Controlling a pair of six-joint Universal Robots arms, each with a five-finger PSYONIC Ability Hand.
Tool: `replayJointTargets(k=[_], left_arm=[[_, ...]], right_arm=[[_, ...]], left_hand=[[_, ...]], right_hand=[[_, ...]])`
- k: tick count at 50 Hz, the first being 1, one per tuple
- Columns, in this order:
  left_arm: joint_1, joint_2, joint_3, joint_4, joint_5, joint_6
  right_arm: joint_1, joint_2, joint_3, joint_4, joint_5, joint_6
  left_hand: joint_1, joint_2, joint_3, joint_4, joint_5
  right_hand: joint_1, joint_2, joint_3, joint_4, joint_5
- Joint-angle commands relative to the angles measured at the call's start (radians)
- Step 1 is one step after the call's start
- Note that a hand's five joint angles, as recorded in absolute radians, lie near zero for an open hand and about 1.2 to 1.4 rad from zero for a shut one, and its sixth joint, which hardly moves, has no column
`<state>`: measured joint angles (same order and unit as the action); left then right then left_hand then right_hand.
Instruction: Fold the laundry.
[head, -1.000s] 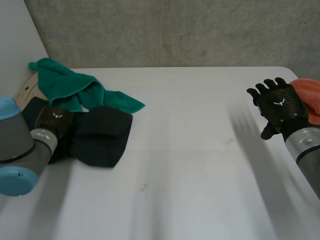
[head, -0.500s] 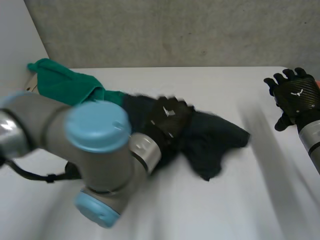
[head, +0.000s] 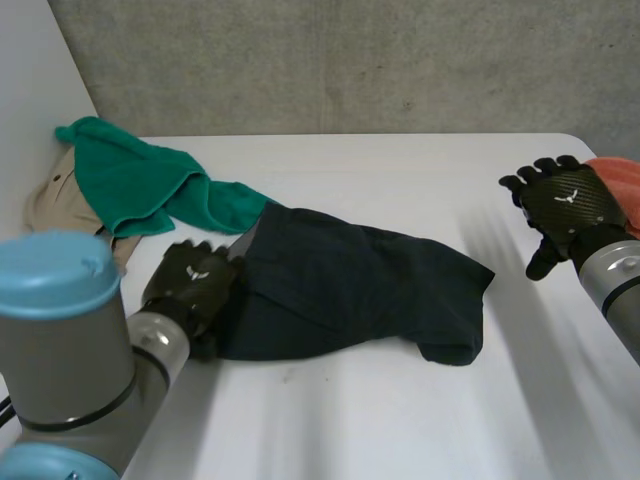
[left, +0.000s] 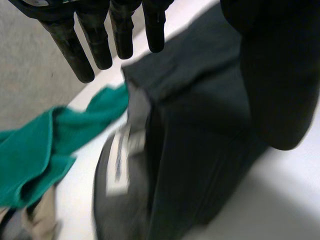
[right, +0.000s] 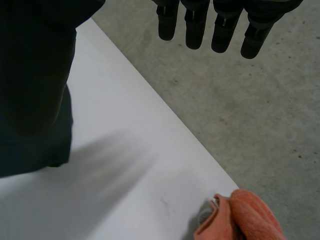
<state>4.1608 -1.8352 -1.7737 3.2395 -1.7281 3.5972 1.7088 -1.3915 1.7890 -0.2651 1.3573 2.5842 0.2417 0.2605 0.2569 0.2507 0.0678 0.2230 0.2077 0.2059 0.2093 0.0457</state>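
Note:
A dark navy garment (head: 360, 290) lies spread and rumpled across the middle of the white table (head: 400, 170). My left hand (head: 190, 285) is at its left edge, close to the waistband. In the left wrist view its fingers (left: 95, 35) are straight and apart from the garment (left: 200, 125), whose white label (left: 120, 155) shows. My right hand (head: 560, 205) is raised over the table's right side, open, well clear of the garment. In the right wrist view its fingers (right: 210, 22) are straight and hold nothing, and an end of the dark garment (right: 30, 145) shows.
A green cloth (head: 140, 180) lies bunched at the back left, over a beige garment (head: 50, 205). It also lies beyond my left hand's fingertips (left: 45, 145). An orange cloth (head: 620, 185) sits at the table's right edge (right: 240, 215). A grey wall stands behind the table.
My left arm swung the dark garment from the left pile to the table's middle, let it go and drew back to its left edge. The right hand shifted slightly.

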Motion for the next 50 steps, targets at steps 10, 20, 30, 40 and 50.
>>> replayJointTargets(k=[10,20,30,40,50], left_arm=[[0.182,-0.156,0.016,0.408,0.004,0.298],[0.044,0.044,0.348,0.431,0.008,0.149],[-0.295,-0.173,0.493,0.375,0.114,0.045],[-0.462,-0.374,0.459,0.294,0.326,-0.146],[-0.240,-0.150,0.448,0.166,0.317,-0.152]], right_arm=[[0.009,0.011,0.016,-0.005,0.013,-0.006],[0.002,-0.018,0.009,-0.005,0.028,-0.002],[-0.032,-0.061,-0.010,-0.008,0.060,0.001],[-0.172,-0.049,-0.056,0.000,0.072,0.001],[-0.129,-0.026,-0.086,0.072,0.060,0.004]], left_hand=[[1.155,1.136,1.139,1.146,1.154],[1.155,1.136,1.139,1.146,1.154],[1.155,1.136,1.139,1.146,1.154],[0.462,0.443,0.447,0.453,0.461],[0.010,-0.009,-0.005,0.001,0.009]], right_hand=[[-0.048,-0.033,-0.031,-0.035,-0.046],[-0.048,-0.033,-0.031,-0.035,-0.046],[-0.048,-0.033,-0.031,-0.035,-0.046],[-0.048,-0.033,-0.031,-0.035,-0.046],[-0.048,-0.033,-0.031,-0.035,-0.046]])
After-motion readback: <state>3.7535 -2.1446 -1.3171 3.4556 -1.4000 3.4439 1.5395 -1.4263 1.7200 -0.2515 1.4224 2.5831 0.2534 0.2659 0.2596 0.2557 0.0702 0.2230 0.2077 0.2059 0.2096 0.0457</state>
